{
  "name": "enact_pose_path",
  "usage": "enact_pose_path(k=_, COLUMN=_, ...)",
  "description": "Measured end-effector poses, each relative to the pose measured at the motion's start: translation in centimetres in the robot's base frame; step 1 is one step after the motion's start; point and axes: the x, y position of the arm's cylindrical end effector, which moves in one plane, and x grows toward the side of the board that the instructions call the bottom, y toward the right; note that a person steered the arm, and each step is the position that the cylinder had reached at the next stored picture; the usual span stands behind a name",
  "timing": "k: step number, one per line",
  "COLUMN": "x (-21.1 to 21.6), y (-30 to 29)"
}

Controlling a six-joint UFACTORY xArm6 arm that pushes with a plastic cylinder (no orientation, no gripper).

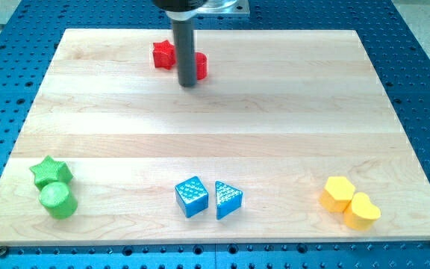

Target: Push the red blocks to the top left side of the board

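Observation:
Two red blocks sit near the board's top, left of centre. A red star-shaped block (163,54) lies to the left. A second red block (200,66), shape unclear, lies to the right and is partly hidden by my rod. My tip (188,84) stands between them, touching or just in front of the right red block, slightly below both.
The wooden board (215,127) rests on a blue perforated table. A green star (51,172) and green cylinder (57,200) sit at the bottom left. A blue cube (192,196) and blue triangle (227,199) sit at bottom centre. Two yellow blocks (350,203) sit at the bottom right.

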Motion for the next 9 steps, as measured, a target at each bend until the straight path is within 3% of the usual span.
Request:
enact_pose_path(k=1, x=-0.6, y=4.3)
enact_pose_path(k=2, x=-3.1, y=4.9)
enact_pose_path(k=3, x=-7.6, y=-4.5)
enact_pose_path(k=4, x=-8.7, y=-10.0)
enact_pose_path(k=5, x=-7.3, y=-6.4)
enact_pose_path(k=7, x=-6.4, y=-16.9)
enact_pose_path(k=8, x=-1.6, y=-20.0)
enact_pose_path(k=9, x=-1.4, y=-22.4)
